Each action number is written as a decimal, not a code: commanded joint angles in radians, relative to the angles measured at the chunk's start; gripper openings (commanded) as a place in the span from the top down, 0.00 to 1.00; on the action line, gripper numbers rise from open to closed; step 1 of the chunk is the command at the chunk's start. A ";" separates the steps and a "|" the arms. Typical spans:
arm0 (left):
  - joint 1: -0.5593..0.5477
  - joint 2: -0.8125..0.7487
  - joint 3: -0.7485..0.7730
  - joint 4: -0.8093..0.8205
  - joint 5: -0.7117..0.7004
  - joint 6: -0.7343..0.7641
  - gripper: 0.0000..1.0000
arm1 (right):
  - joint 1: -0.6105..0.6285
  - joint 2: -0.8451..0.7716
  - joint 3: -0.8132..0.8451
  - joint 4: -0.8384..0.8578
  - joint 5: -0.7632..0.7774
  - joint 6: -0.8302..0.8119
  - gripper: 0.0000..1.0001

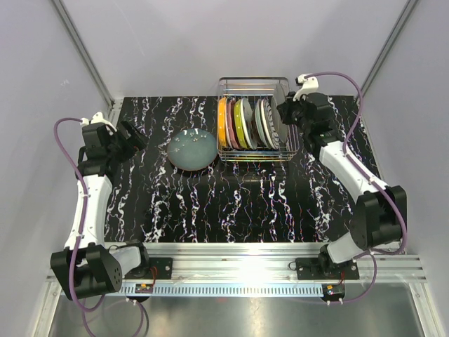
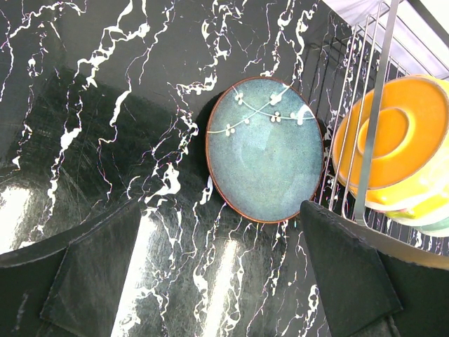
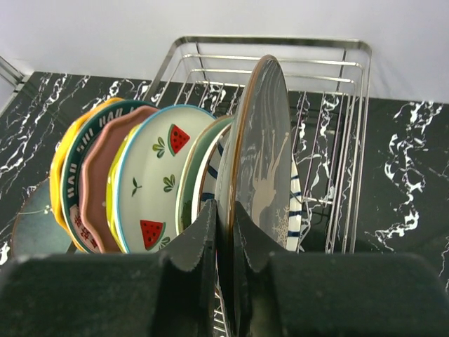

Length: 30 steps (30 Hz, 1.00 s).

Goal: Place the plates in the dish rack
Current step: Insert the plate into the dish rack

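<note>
Right wrist: right fingers clamp grey plate, maybe touching neighbour; left fingers wide.

The table is black, veined with white and faint purple like marble, and glossy enough to catch the light. A ribbed aluminium rail runs along its near edge. Plain pale walls close it in, with slanting metal bars at the far corners.

No legible txt or labels.
</note>
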 commanded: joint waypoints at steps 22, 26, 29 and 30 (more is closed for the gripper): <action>-0.006 0.011 -0.009 0.029 -0.029 0.048 0.01 | -0.007 0.165 0.027 0.204 -0.037 -0.074 0.64; -0.008 0.028 -0.013 0.029 -0.023 0.048 0.01 | -0.009 0.110 0.030 0.191 -0.037 -0.071 0.42; -0.008 0.055 -0.009 0.019 -0.019 0.045 0.01 | -0.007 0.068 0.038 0.168 -0.038 -0.067 0.37; -0.008 0.060 -0.008 0.018 -0.014 0.045 0.01 | -0.007 0.035 0.035 0.160 -0.038 -0.059 0.36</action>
